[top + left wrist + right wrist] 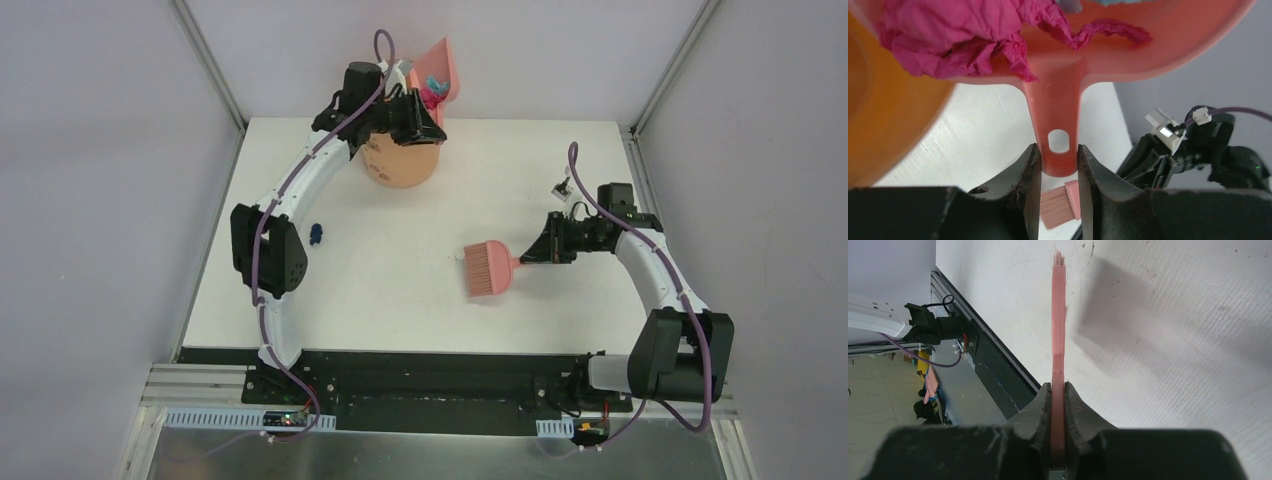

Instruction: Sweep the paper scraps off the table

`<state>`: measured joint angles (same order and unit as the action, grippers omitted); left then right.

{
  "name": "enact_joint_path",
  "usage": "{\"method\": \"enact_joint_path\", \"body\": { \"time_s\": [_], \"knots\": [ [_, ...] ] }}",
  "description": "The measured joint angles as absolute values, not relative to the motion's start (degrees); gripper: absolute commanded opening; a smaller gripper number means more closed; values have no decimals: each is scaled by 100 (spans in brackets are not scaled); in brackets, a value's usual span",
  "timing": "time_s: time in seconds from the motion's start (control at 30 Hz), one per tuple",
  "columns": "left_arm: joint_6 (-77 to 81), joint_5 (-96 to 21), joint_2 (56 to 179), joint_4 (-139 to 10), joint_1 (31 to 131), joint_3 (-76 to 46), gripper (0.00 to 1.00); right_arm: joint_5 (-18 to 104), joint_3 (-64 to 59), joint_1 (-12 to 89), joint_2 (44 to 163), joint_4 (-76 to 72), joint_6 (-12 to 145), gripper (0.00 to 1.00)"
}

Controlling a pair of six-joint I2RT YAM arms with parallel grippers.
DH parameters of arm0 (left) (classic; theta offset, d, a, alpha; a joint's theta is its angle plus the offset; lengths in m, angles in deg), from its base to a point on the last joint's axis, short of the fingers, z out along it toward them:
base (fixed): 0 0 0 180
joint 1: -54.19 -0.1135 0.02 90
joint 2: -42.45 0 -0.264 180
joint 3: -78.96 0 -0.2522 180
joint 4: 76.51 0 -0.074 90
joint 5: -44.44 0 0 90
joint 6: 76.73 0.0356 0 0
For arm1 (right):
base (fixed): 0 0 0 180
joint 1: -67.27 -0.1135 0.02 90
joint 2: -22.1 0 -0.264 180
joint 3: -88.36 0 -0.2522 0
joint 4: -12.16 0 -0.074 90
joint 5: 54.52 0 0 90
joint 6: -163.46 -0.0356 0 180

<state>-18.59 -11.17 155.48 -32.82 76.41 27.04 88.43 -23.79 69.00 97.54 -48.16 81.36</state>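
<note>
Right gripper (1058,390) clenched on pink hand brush (487,268) handle, brush over table (400,310), centre-right of top view. Dark blue paper scrap (316,234) lay unswept at centre-left, just beside left arm's elbow. Farther up, left gripper (1059,161) clamped on pink dustpan (441,68) handle, pan tipped above orange bucket (402,166). Magenta paper scrap (948,35) and teal paper scrap (434,84) sat in pan, not yet dumped. Judged mostly done: emptying pan and blue scrap left.

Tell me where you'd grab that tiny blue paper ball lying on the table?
Pinch the blue paper wad across its middle, coming straight down from above. It is a small crumpled lump lying loose on the flat table, so it probably has no better side or handle to hold.
</note>
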Motion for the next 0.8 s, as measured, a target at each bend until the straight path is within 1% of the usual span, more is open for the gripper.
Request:
{"method": "enact_joint_path", "body": {
  "time_s": [0.2, 0.3, 0.43, 0.57, 0.8],
  "knots": [
    [-4521, -157, 15726, -6333, 6978, 1164, 0, 8843, -2381, 6953, 9751, -4816, 8136, 0],
    [-6079, 2, 15966, -8202, 6795, 818, 0, 8845, -2386, 6966, 9751, -4816, 8136, 0],
    [-7581, 20, 16248, -10018, 6771, 512, 0, 8845, -2386, 6977, 9749, -4816, 8138, 0],
    [-8278, 94, 16318, -10866, 6777, 289, 0, 8845, -2386, 6984, 9749, -4816, 8140, 0],
    [-8691, 129, 16320, -11391, 6777, 241, 0, 8845, -2386, 7032, 9749, -4816, 8147, 0]
  ]
}}
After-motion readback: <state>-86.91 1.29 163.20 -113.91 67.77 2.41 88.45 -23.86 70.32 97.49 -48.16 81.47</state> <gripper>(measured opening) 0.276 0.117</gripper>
